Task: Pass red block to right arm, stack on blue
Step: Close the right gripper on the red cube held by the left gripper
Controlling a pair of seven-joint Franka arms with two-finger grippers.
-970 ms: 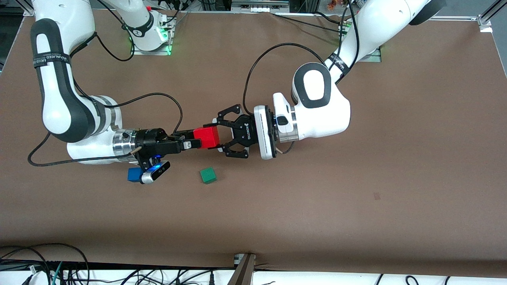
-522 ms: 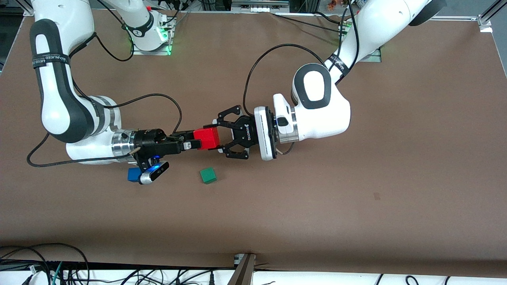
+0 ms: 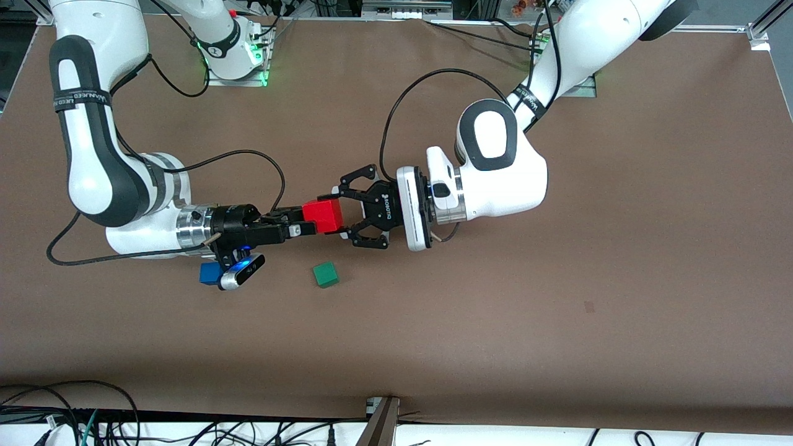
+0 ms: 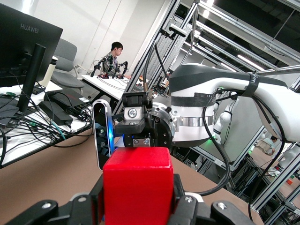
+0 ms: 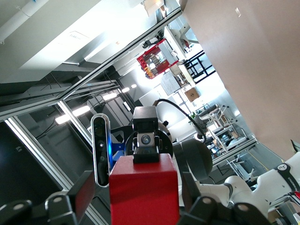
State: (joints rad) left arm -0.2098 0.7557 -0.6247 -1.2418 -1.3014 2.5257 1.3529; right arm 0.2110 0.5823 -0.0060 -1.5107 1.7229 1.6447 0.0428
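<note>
The red block [image 3: 322, 215] hangs in the air over the middle of the table, between the two grippers. My left gripper [image 3: 339, 210], the black ROBOTIQ claw, is shut on it. In the left wrist view its pads [image 4: 177, 197] press both sides of the block [image 4: 138, 187]. My right gripper [image 3: 305, 221] reaches the block's other end. In the right wrist view the fingers [image 5: 84, 190] stand apart from the block [image 5: 143, 187], with gaps on both sides. The blue cube [image 3: 209, 273] sits on the table, partly hidden under the right wrist's camera.
A green cube [image 3: 325, 274] lies on the brown table [image 3: 557, 322], nearer to the front camera than the held block. Black cables trail from both arms.
The right gripper's fingers have closed slightly. The red block and the left gripper have barely moved.
</note>
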